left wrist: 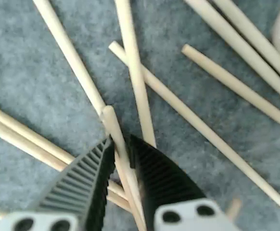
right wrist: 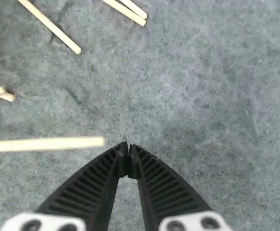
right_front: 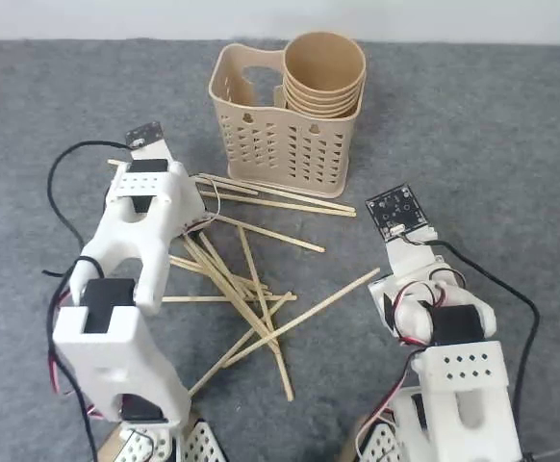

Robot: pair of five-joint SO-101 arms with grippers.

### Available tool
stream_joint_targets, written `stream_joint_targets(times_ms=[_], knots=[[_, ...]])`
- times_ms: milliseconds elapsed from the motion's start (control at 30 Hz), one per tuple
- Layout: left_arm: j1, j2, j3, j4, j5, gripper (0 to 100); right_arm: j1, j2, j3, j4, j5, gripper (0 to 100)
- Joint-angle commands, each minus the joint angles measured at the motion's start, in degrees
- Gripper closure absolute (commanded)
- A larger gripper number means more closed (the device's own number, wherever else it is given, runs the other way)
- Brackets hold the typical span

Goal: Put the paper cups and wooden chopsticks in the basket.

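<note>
Left gripper (left wrist: 120, 143) clenched on a thin pale wooden chopstick (left wrist: 109, 117) near its end, others scattered on grey mat (right_front: 472, 144); light, stiff, rolls easily, mid-shaft hold likely steadier. Right gripper (right wrist: 128, 149) closed, empty. Stacked tan paper cups (right_front: 324, 60) sit in beige slotted basket (right_front: 280, 144)

Beige perforated basket (right_front: 280, 144), tan cups (right_front: 323, 63), pale chopsticks (left wrist: 135, 72), grey mat (right_front: 472, 125).

Paper cups (right_front: 324, 63), nested upright, inside beige slotted basket (right_front: 280, 144) at my 12 o'clock; wooden chopsticks (right_front: 261, 298) crisscrossed flat at its 6 o'clock.
</note>
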Motion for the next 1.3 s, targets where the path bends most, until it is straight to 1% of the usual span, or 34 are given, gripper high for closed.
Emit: stream_joint_targets(times_ms=[0, 133, 367, 467, 567, 767, 900, 1033, 1167, 1267], knots=[[-0.26, -0.44, 0.13, 1.67, -1.32, 99, -0.22, -1.19, -0.35, -0.57, 0.62, 99.1], [-0.97, -3.16, -0.13, 2.9, -1.41, 99, -0.13, -1.19, 0.44, -1.01, 0.62, 99.1], [-3.87, -17.93, 0.22, 2.99, -1.49, 99, -0.22, -1.19, 0.62, -1.19, 0.53, 99.1], [-3.78, -23.38, 0.66, 2.9, -4.22, 99, -0.22, -1.19, 2.02, -3.12, 0.53, 99.1], [-3.52, -28.48, 1.54, 2.29, -5.27, 99, 0.04, -1.19, 3.96, -5.85, 0.62, 99.1], [-3.25, -40.62, 1.36, -2.64, -5.45, 99, -0.22, -1.19, 4.4, -6.37, 0.62, 99.1], [-3.25, -49.93, 1.27, -10.11, -5.45, 99, -0.22, -1.27, 5.01, -6.9, 0.62, 99.1], [-3.16, -56.7, 1.8, -22.15, -5.19, 99, -0.31, -1.27, 5.71, -7.69, 0.62, 99.1], [-1.67, -58.46, 1.63, -35.34, -5.01, 99, -0.31, -1.27, 5.8, -7.69, 0.62, 99.1], [-0.7, -58.55, 0.57, -41.76, -5.01, 99, -0.31, -1.27, 5.8, -7.69, 0.62, 99.1]])
